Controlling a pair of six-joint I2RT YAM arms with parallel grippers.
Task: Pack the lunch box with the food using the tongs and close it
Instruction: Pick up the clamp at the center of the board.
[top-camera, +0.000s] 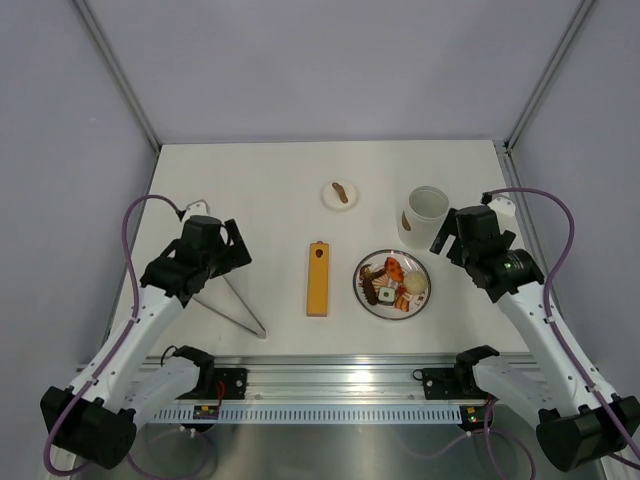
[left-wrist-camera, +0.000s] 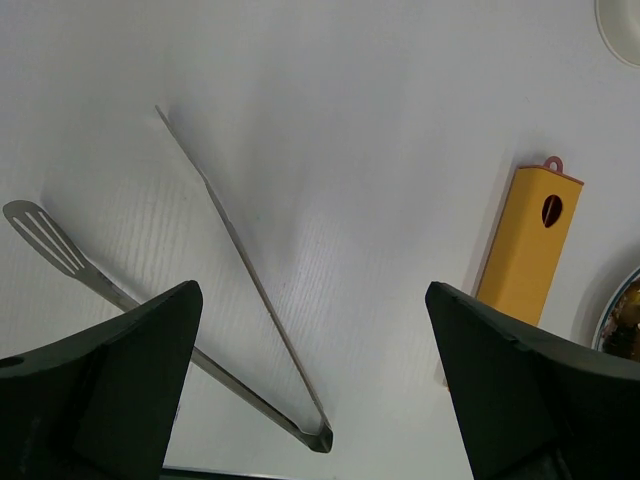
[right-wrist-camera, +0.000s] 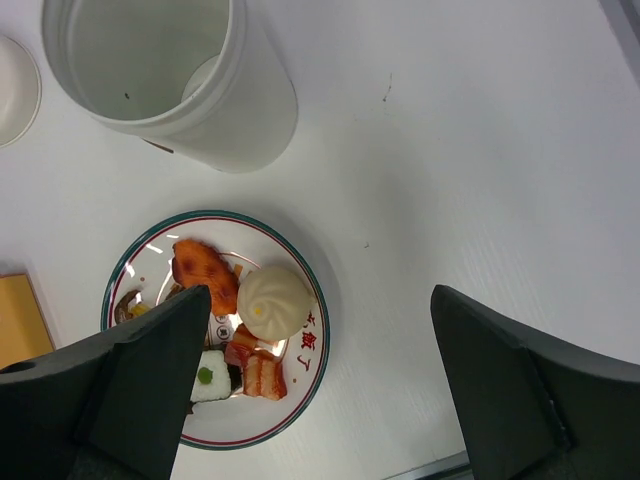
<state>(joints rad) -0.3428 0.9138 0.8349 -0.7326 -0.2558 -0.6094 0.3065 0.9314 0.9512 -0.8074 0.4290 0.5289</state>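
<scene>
Nearest to me is the long ribbed aluminium rail (top-camera: 330, 385) across the near edge of the white table (top-camera: 270, 180), with both arm bases bolted to it.

Starting on the left, the left gripper (left-wrist-camera: 312, 288) hangs over the table with its black fingers (left-wrist-camera: 130, 370) spread wide and nothing between them. Right under it are the slim grey metal tongs (left-wrist-camera: 240, 250), lying flat at the near left. Their joined end points toward the rail and the two thin arms fan out toward the far left.

Next over, about mid-table, is a long flat orange bar (top-camera: 317, 278), lying lengthwise from near to far. Farther back is a small round white disc (top-camera: 340, 194) with a brown bit on it.

Right of the bar is the round patterned plate (right-wrist-camera: 318, 320) holding the food (right-wrist-camera: 272, 303): a pale bun, orange-red and brown chunks, and a white-and-green piece. Just beyond it stands the tall white cylindrical tub, the lunch box (right-wrist-camera: 230, 110), upright and uncovered.

The right gripper (right-wrist-camera: 320, 290) sits just right of the tub and plate, claw wide apart too, gripping nothing.
</scene>
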